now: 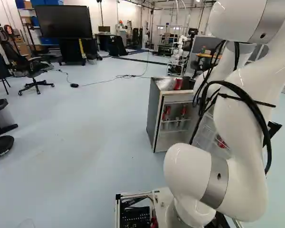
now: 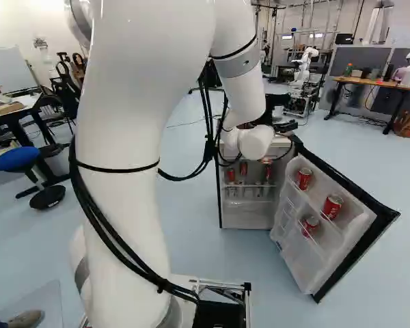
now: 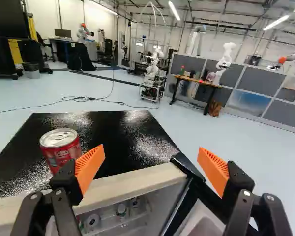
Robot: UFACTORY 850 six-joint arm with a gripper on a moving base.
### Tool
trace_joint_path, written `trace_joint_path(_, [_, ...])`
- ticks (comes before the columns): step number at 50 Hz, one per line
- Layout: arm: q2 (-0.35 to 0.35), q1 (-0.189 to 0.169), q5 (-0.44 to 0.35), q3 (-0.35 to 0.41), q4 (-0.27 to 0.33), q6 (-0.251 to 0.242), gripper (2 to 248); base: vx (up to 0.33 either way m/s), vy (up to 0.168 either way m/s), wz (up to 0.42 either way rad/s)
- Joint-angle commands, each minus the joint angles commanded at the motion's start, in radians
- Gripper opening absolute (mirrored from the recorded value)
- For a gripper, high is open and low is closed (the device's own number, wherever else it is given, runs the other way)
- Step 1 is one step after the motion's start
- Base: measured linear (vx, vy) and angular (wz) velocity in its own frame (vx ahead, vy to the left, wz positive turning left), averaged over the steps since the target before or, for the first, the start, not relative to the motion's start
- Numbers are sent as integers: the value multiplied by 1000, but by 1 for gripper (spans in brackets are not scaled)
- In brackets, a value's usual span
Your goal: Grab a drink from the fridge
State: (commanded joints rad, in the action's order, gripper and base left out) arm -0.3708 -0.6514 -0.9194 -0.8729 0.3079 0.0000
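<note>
White arm: rises at the right of the left base view [image 1: 242, 109] and bends forward to the fridge, its wrist near the fridge's top edge.
Screen: large and dark [image 1: 64, 21], far back at the left of the left base view.
Fridge: low, with a glossy black top [image 3: 128, 142] and a pale front edge, its front open.
Fridge door: swung wide [image 2: 379, 217], at the right of the fridge in the right base view, with racks on its inner side.
Gripper: black [image 2: 285, 127], at the fridge's front top edge by the door corner; its 2 fingers stand wide apart, with nothing clamped between them.
Orange pads: 1 pad [image 3: 91, 167] is on the can's side; the other [image 3: 214, 169] is on the open door's side.
Can on top: 1 red drink can [image 3: 61, 147], upright on the black top near its front edge. It lies outside the gap, ahead of and just beside the finger farther from the door; that finger covers a little of it. Whether they touch, I cannot tell.
Cans in the door: 3 red ones, an upper [image 2: 304, 178], a middle [image 2: 333, 206] and a lower [image 2: 310, 225], well apart from the fingers.
Inner shelf: red drinks [image 2: 243, 168] stand inside, below the gripper.
</note>
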Motion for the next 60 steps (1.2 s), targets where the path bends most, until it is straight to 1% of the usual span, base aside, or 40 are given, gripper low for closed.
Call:
trace_joint_path(10, [-2, -24, 88, -27, -60, 0, 247, 0, 0, 0])
trace_joint_path(39, [-16, -89, 335, -114, -283, 0, 247, 0, 0, 0])
trace_joint_path(47, [-22, -106, 392, -140, -320, 0, 247, 0, 0, 0])
trace_joint_path(60, [-32, -134, 477, -184, -359, 0, 247, 0, 0, 0])
